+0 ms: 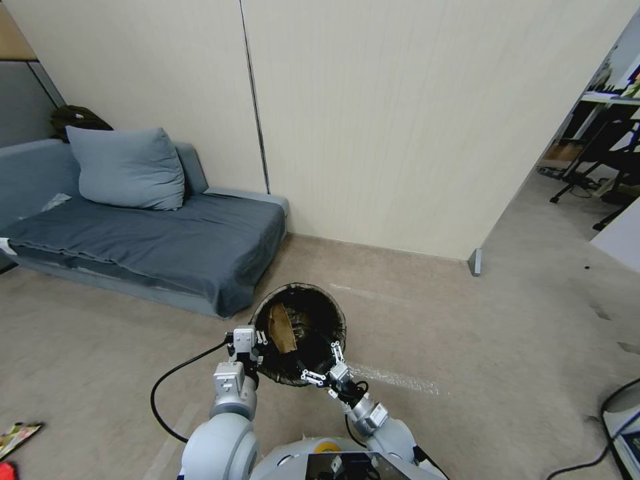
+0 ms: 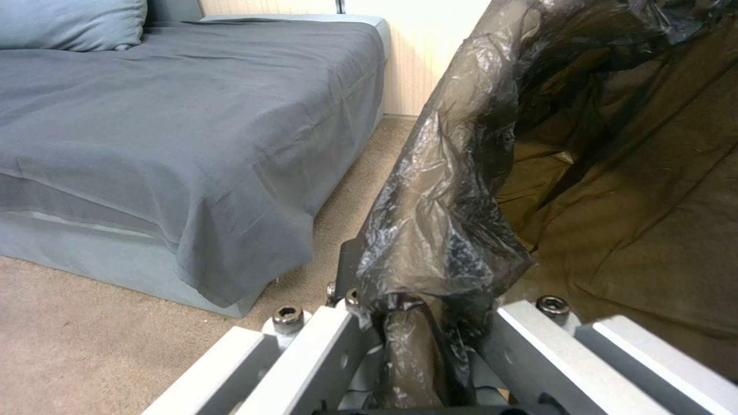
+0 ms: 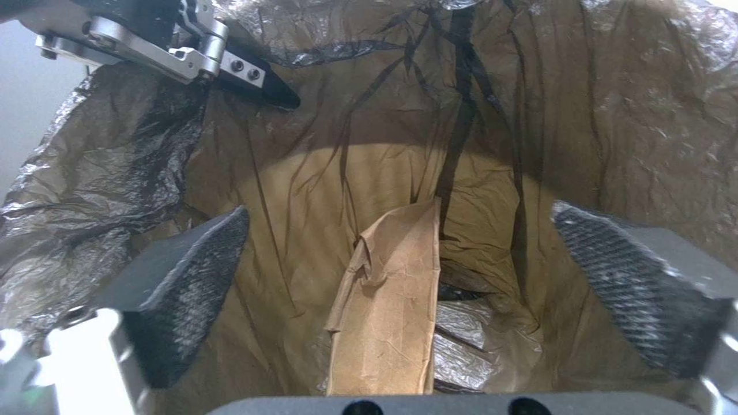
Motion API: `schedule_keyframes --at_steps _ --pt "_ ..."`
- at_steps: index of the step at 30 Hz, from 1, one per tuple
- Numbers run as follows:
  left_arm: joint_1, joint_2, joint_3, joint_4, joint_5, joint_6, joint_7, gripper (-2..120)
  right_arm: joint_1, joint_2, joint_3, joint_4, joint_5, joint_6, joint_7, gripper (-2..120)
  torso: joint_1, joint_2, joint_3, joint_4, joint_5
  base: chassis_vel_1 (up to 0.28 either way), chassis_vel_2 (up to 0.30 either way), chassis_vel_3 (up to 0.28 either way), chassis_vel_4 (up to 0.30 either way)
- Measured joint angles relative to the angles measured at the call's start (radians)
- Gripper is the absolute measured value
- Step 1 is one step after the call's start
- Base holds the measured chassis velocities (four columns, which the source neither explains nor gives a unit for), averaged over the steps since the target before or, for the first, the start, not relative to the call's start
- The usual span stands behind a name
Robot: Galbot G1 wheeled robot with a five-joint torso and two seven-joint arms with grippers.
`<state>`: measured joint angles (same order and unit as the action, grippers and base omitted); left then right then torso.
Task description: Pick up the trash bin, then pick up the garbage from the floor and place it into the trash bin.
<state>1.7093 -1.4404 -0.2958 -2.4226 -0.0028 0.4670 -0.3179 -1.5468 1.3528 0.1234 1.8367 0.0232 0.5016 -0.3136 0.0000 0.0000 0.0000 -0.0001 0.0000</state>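
The trash bin (image 1: 331, 319), lined with a black bag, is in the middle of the head view, its mouth tipped toward me. My left gripper (image 1: 249, 341) is shut on the bin's rim (image 2: 430, 253), with bag plastic bunched between the fingers. My right gripper (image 1: 322, 363) stands open at the near rim, its dark pads (image 3: 192, 276) spread wide over the bin's inside. A brown paper scrap (image 3: 392, 311) lies loose inside the bin (image 3: 615, 115), touching neither pad. More garbage (image 1: 17, 437) lies on the floor (image 1: 467, 347) at the far lower left, beside a red piece (image 1: 5, 470).
A grey sofa (image 1: 153, 240) with a pillow (image 1: 127, 170) stands close on the left, its draped cover (image 2: 192, 132) near the bin. A beige wall (image 1: 400, 120) is behind. A black cable (image 1: 160, 393) loops beside my left arm. Open floor stretches right toward a doorway with chair legs (image 1: 587, 180).
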Motion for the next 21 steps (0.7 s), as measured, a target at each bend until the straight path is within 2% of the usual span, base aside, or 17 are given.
schedule_keyframes --at_steps 6,8,9,11,14,17,18,21 --pt "-0.003 0.004 -0.004 0.003 -0.001 0.001 0.000 2 -0.019 0.002 0.010 0.062 -0.031 0.018 -0.005 100 0.000 0.000 0.000 -0.0002 0.0003 0.000 0.000 0.000 0.000" --pt "-0.005 0.010 -0.009 0.007 -0.002 0.002 0.001 2 -0.038 0.006 0.020 0.132 -0.050 0.025 0.001 100 0.000 0.000 0.000 -0.0003 0.0020 0.000 0.000 0.000 0.000" --pt "-0.005 0.010 -0.009 0.007 -0.002 0.002 0.001 2 -0.038 0.006 0.020 0.132 -0.050 0.025 0.001 100 0.000 0.000 0.000 -0.0003 0.0020 0.000 0.000 0.000 0.000" --pt "-0.010 0.026 -0.017 0.012 -0.002 0.002 0.005 2 -0.062 0.010 0.064 0.230 -0.076 0.031 0.027 100 0.000 0.000 0.000 -0.0002 0.0005 0.000 0.000 0.000 0.000" --pt "-0.010 0.041 -0.022 0.013 -0.002 0.002 0.009 2 -0.077 0.018 0.105 0.289 -0.104 0.029 0.056 100 0.000 0.000 0.000 -0.0003 0.0010 0.000 0.000 0.000 0.000" --pt "-0.014 0.065 -0.030 0.018 -0.002 -0.001 0.017 2 -0.120 0.036 0.155 0.388 -0.121 -0.023 0.159 100 0.000 0.000 0.000 -0.0001 0.0006 0.000 0.000 0.000 0.000" --pt "-0.014 0.065 -0.030 0.018 -0.002 -0.001 0.017 2 -0.120 0.036 0.155 0.388 -0.121 -0.023 0.159 100 0.000 0.000 0.000 -0.0001 0.0006 0.000 0.000 0.000 0.000" --pt "-0.014 0.078 -0.033 0.022 -0.002 -0.004 0.022 2 -0.170 0.072 0.173 0.437 -0.120 -0.058 0.255 100 0.000 0.000 0.000 -0.0002 0.0003 0.000 0.000 0.000 0.000"
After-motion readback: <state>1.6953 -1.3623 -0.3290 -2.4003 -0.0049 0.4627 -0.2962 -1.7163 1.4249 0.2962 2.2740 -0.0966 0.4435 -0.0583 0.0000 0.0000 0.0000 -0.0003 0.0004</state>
